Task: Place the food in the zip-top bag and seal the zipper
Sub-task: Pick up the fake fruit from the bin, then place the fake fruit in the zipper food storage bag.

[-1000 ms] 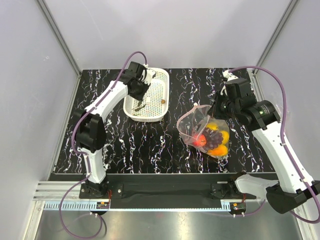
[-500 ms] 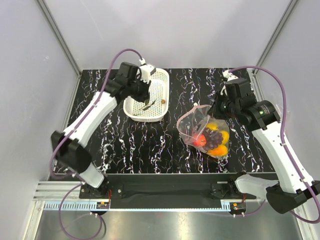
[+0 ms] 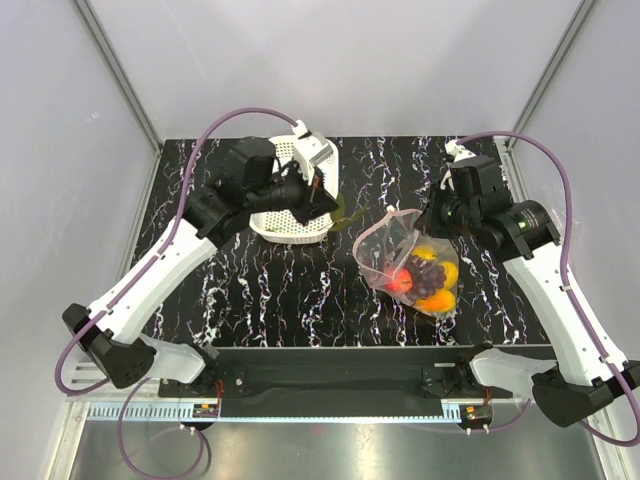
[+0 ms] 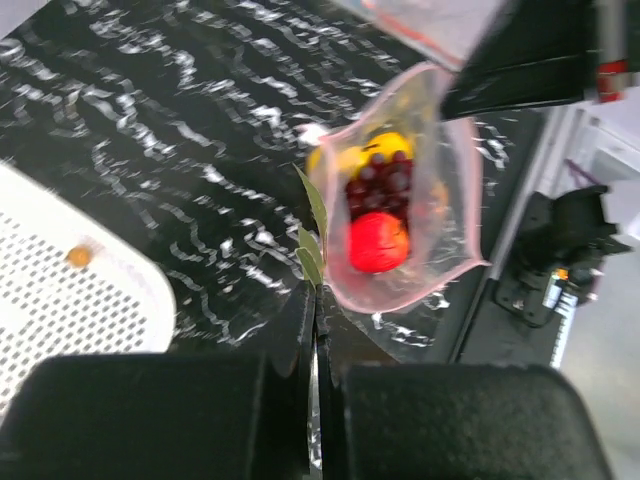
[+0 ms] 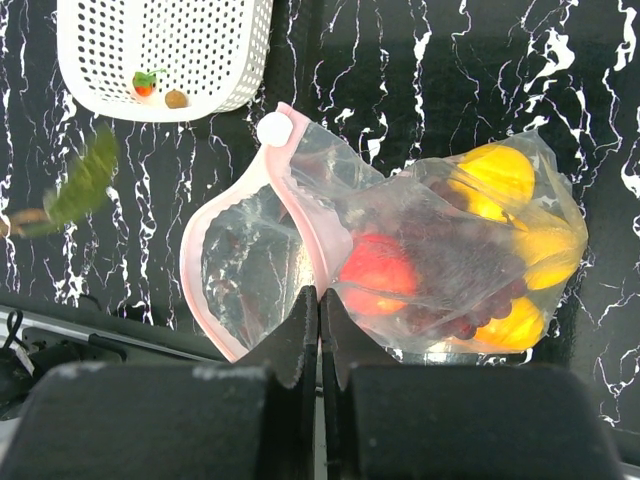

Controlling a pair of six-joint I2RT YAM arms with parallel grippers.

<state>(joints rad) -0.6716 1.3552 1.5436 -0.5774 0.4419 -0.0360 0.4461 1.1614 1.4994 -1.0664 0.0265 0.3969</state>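
Observation:
The clear zip-top bag (image 3: 388,248) lies right of centre with its mouth gaping toward the left. Its pink zipper (image 5: 303,210) rims that mouth. Inside the bag is food: a red apple (image 5: 376,272), dark grapes (image 5: 468,300), yellow lemons (image 5: 498,172) and an orange piece (image 5: 512,322). My right gripper (image 5: 320,292) is shut on the zipper edge, holding the mouth up. My left gripper (image 4: 318,290) is shut on a green leafy piece (image 4: 312,232), which hangs above the table between basket and bag (image 4: 400,200). From above, the left gripper (image 3: 328,196) is at the basket's right rim.
The white lattice basket (image 3: 290,222) stands at the back left, partly under my left arm. Two small pieces, one red and green (image 5: 145,82) and one brown (image 5: 177,98), lie in it. Grey walls close in the black marbled table (image 3: 280,290).
My left arm has lifted out of the basket and swung right toward the bag, carrying the green piece. The right arm and the bag have not moved.

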